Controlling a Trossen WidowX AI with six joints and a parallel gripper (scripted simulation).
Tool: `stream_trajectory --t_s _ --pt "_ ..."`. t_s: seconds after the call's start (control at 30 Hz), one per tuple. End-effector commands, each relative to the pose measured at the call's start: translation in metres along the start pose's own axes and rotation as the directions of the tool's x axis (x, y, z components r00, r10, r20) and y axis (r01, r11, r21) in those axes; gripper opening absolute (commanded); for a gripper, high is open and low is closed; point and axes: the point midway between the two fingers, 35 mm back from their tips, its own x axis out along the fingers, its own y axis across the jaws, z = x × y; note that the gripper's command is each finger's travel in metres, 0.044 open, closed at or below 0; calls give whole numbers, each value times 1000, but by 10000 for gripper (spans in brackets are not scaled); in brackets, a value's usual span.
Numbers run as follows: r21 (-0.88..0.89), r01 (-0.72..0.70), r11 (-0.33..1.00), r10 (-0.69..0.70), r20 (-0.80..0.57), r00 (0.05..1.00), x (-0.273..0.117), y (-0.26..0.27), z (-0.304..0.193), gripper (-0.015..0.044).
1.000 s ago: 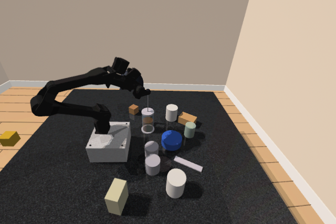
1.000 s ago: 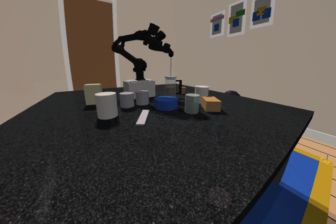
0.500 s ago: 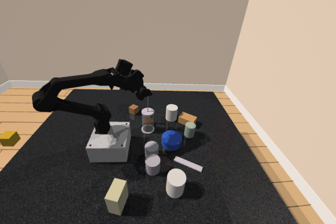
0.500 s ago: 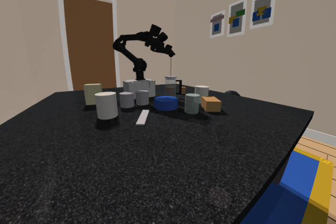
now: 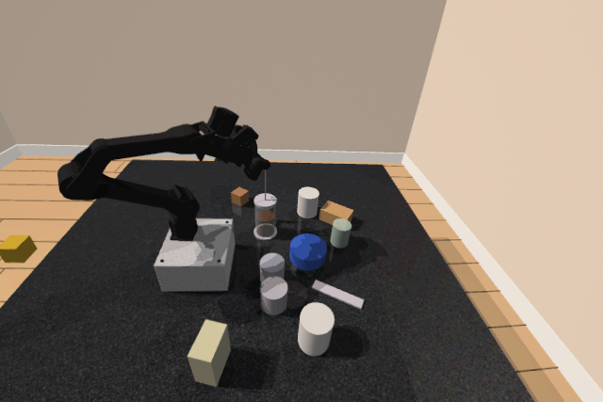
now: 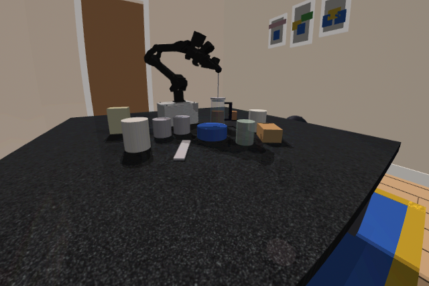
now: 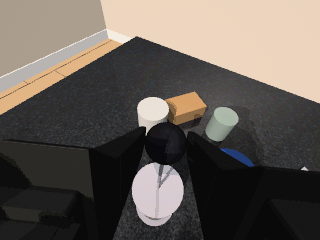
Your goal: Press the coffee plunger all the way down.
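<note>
The end effector [image 7: 165,145] is clamped on the black knob [image 7: 165,143] of the coffee plunger — in the wrist view the two dark fingers press against the ball from either side. Seen from the exterior view, the end effector [image 6: 218,69] sits at the top of the thin plunger rod [image 6: 218,84], which runs straight down into the coffee press [image 6: 218,110]. The rod stands at full height, so the plunger is not yet pressed down.

The coffee press [image 5: 265,217] stands upright on the dark counter [image 5: 122,339], just in front of the arm's grey base block [image 5: 194,261] — a clear glass cylinder with a pale lid and a brown layer partway down. A small orange cube [image 5: 239,196] sits just beside it on the base side. On the other side stand a white cylinder [image 5: 307,201], an orange box [image 5: 335,213] and a pale green cylinder [image 5: 340,233]. Nearer the top camera lie a flat blue disc [image 5: 307,251], two grey cylinders [image 5: 271,265], a pale flat strip [image 5: 337,294], a larger white cylinder [image 5: 315,328] and a cream block [image 5: 209,352].
</note>
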Motion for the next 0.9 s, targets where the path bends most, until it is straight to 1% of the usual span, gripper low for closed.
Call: stream_trajectory --t_s 0.0,0.87 --pt "-3 -1 1000 1 0 1000 0 0 0 131" --pt "-3 0 1000 0 1 1000 26 1 -27 131"
